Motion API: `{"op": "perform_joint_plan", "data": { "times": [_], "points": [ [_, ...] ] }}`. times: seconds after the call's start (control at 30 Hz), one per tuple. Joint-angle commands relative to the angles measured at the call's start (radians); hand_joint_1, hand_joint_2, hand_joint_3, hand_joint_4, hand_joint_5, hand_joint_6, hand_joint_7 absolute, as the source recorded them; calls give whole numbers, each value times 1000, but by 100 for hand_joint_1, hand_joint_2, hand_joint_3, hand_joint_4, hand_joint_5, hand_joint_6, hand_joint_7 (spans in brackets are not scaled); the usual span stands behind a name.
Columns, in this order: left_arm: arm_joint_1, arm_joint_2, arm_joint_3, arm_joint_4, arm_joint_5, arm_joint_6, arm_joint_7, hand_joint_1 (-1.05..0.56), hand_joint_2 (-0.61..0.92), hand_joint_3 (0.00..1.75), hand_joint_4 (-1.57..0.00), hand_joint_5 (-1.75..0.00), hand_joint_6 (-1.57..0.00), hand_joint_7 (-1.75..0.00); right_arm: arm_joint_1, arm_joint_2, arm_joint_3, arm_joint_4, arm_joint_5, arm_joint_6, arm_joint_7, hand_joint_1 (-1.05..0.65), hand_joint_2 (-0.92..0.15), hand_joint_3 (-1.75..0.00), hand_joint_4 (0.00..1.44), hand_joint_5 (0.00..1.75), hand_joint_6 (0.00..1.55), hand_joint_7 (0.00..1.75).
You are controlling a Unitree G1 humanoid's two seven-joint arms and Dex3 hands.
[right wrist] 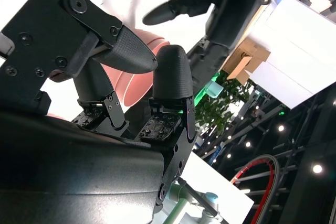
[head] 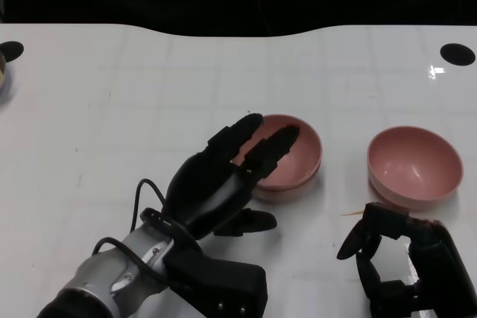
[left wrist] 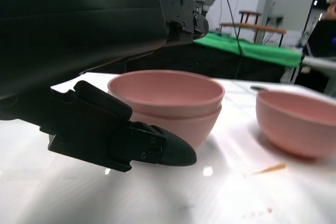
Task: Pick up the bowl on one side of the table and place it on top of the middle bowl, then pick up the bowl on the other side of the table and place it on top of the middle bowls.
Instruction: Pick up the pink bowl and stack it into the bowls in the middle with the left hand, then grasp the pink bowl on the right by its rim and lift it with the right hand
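Note:
Two pink bowls sit nested as one stack (head: 302, 160) at the middle of the white table (head: 112, 117); the left wrist view shows the upper bowl (left wrist: 165, 92) seated in the lower bowl (left wrist: 197, 128). My left hand (head: 220, 180) hovers over the stack's near-left rim with its fingers stretched out across the bowl, and its thumb (left wrist: 121, 137) hangs clear of the side, holding nothing. A third pink bowl (head: 414, 163) (left wrist: 300, 124) stands alone to the right. My right hand (head: 391, 255) waits just in front of it, fingers (right wrist: 169, 72) loosely bent and empty.
A thin orange sliver (head: 350, 214) (left wrist: 269, 169) lies on the table between the stack and the right bowl. Black round holes (head: 457, 53) (head: 11, 51) mark the far corners. The table's far edge meets a dark background.

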Motion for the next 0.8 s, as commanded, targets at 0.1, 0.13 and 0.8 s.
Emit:
{"op": "perform_joint_plan", "data": {
  "times": [0.1,0.13,0.8],
  "points": [
    [43,41,67,-41,-73,-84,18,-46,92,19,-3,-2,-6,-3,20,-2,-5,-35,19,19,15,-24,-11,-170,87,168,84,137],
    [57,48,83,-57,-87,-100,18,-45,92,18,-6,-4,-10,-5,22,-2,-5,-39,20,22,17,-24,-11,-170,87,168,84,137],
    [349,39,355,-203,-793,-502,-388,-3,48,102,-81,-136,-84,-101,22,5,-10,-51,26,31,30,-16,-7,-172,88,167,86,135]
  ]
}}
